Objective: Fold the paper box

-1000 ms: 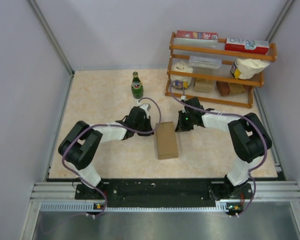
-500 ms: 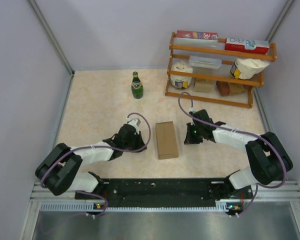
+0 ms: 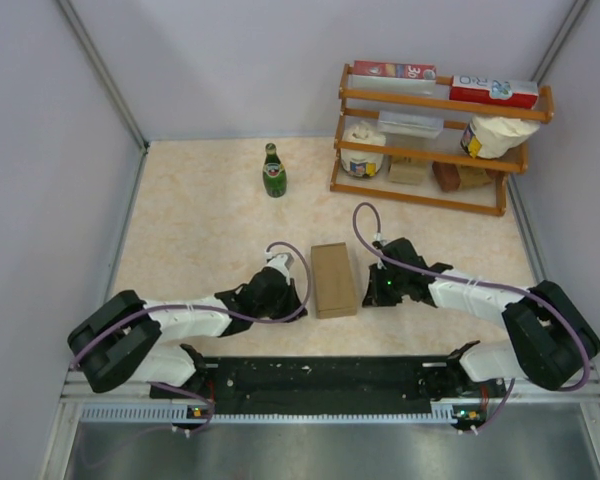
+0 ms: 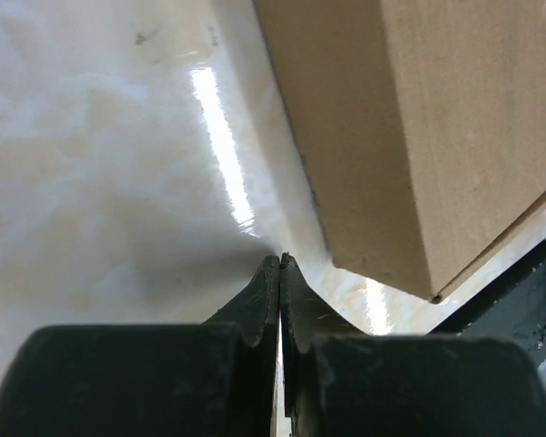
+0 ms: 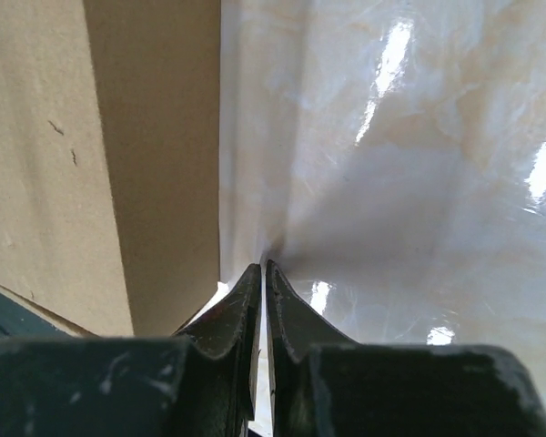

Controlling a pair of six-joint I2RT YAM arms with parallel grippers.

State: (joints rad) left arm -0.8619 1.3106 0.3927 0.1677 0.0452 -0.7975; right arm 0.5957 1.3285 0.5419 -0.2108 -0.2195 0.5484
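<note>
Top external view: the box (image 3: 333, 280) lies closed up on the surface (image 3: 200, 230), between the two arms.
Long axis: runs away from the arm bases, slightly slanted.
Left fingers (image 4: 266, 300): pressed together, empty; the box sits ahead to their right, near but apart.
Right fingers (image 5: 246, 300): closed, empty; the box sits just to their left.
Nearer arm: about equal.
Around: bottle (image 3: 273, 172) and rack (image 3: 420, 198) stand well beyond both fingers, blocking nothing.
</note>
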